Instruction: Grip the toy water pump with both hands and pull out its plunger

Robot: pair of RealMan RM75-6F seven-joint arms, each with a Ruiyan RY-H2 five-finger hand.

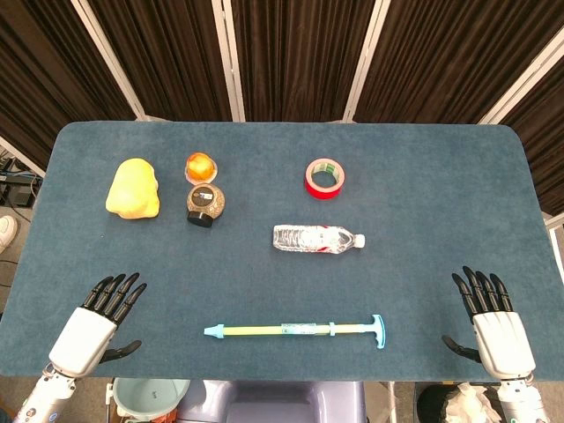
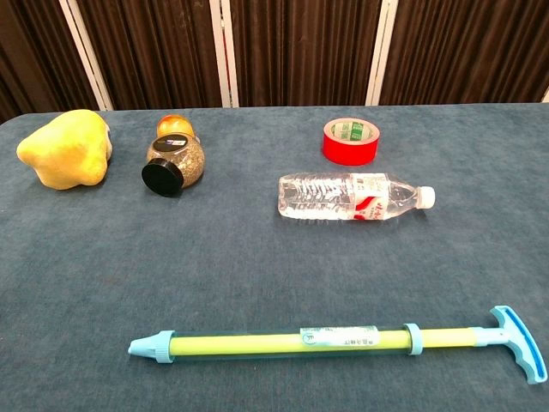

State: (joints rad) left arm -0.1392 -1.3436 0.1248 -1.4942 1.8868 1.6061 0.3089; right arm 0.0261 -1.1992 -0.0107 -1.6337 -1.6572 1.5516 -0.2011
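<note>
Two white robot arms w/ black-fingered hands wait at the near corners of a blue felt-covered desk [image 1: 441, 229], the task not yet begun. The left hand [image 1: 104, 304] and the right hand [image 1: 486, 300] both rest w/ fingers spread and nothing in them, well apart from each other and from the work. Neither shows in the chest view.

Between them, near the front edge, lies the toy water pump [image 2: 334, 341]: a long, slim clear-plastic tube over a yellow-green core, light-blue nozzle at the robot's left end, light-blue T-shaped plunger handle [image 2: 517, 342] at its right. It lies flat, crosswise to the robot, so one hand could prob. take the barrel and the other the handle, then draw apart along the tube's length. The plunger looks almost fully pushed in, w/ only a short stretch of rod showing past the blue collar.

Further back sit things the task doesn't call for: a lumpy yellow soft-looking toy [image 1: 133, 188] at left; a small round glass jar w/ black lid [image 1: 204, 204], on its side; an orange-and-gold round object [image 1: 200, 166] just behind it; a clear ribbed plastic water bottle w/ white cap [image 1: 317, 239], lying down mid-desk; and a roll of red tape [image 1: 325, 178]. All are clear of the pump, leaving approx. free reach from either side.
</note>
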